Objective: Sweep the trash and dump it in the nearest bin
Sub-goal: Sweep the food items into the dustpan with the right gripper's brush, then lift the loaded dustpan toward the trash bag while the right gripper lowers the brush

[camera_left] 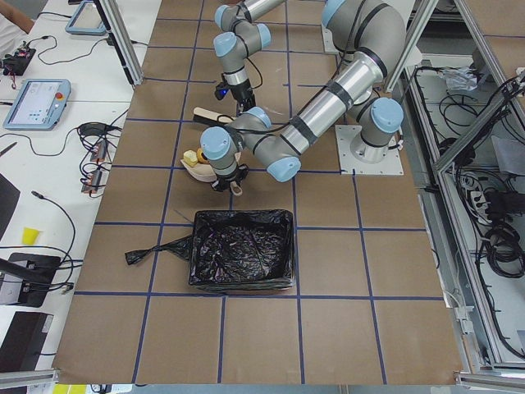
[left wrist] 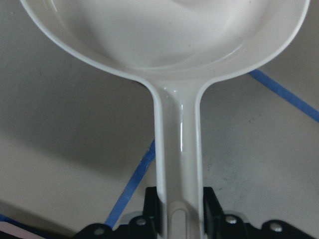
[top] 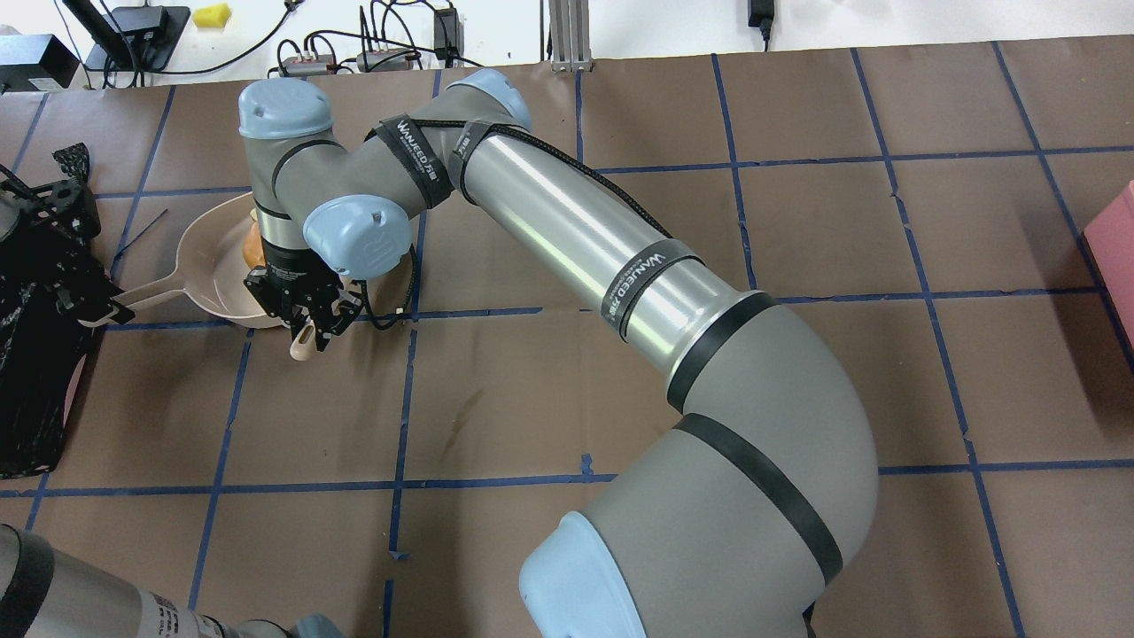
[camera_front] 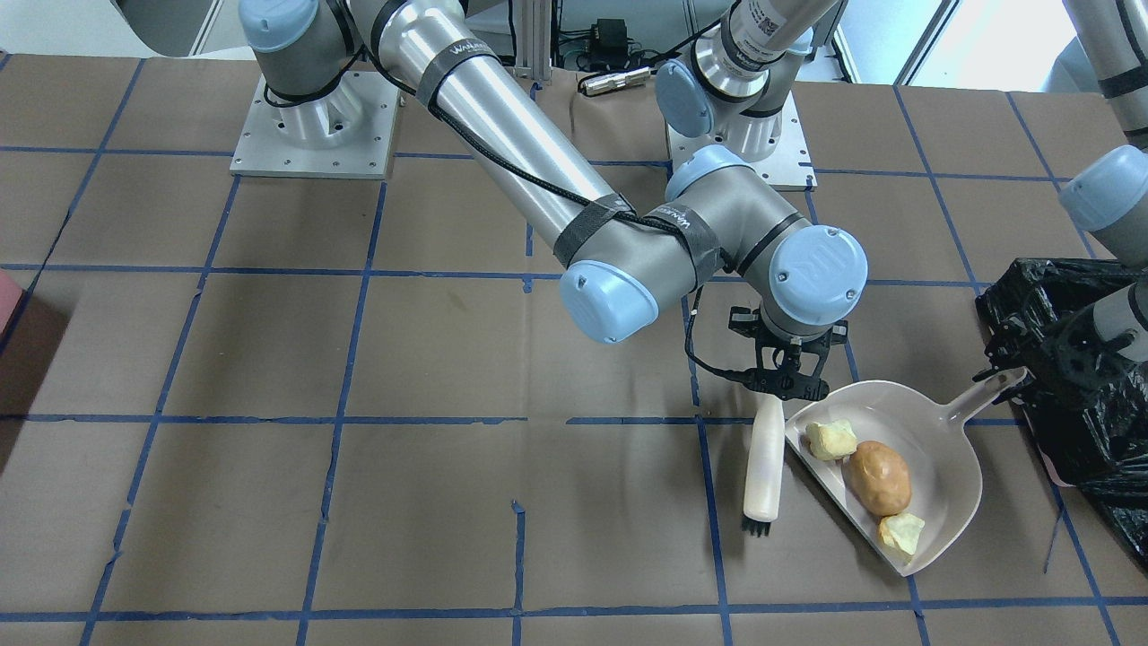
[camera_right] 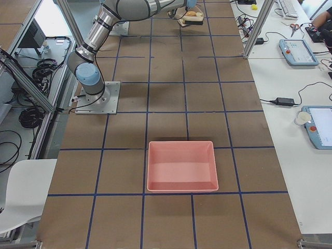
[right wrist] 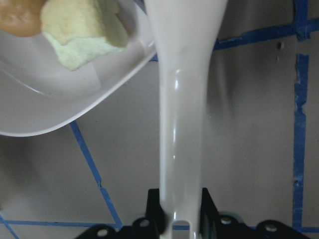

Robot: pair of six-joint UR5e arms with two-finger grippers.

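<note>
Table (camera_front: 359,502): trash (camera_front: 879,475) beside right end effector (camera_front: 785,384)

three trash pieces lie in a row inside the pale dustpan (camera_front: 946,440): pale yellow-white chunk (camera_front: 830,439), orange-brown potato-shaped lump (camera_front: 879,477) in the middle, bread chunk (camera_front: 901,534). bin (camera_left: 242,250), black-bagged, open-topped, stands upright on the counter (camera_front: 448,502) near the pan.

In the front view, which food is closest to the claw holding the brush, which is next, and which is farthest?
1. Pale yellow chunk, upper end of the dustpan lip, beside the right gripper.
2. Potato-shaped lump, mid-lip.
3. Other yellow chunk, the lip's lower end.
</note>
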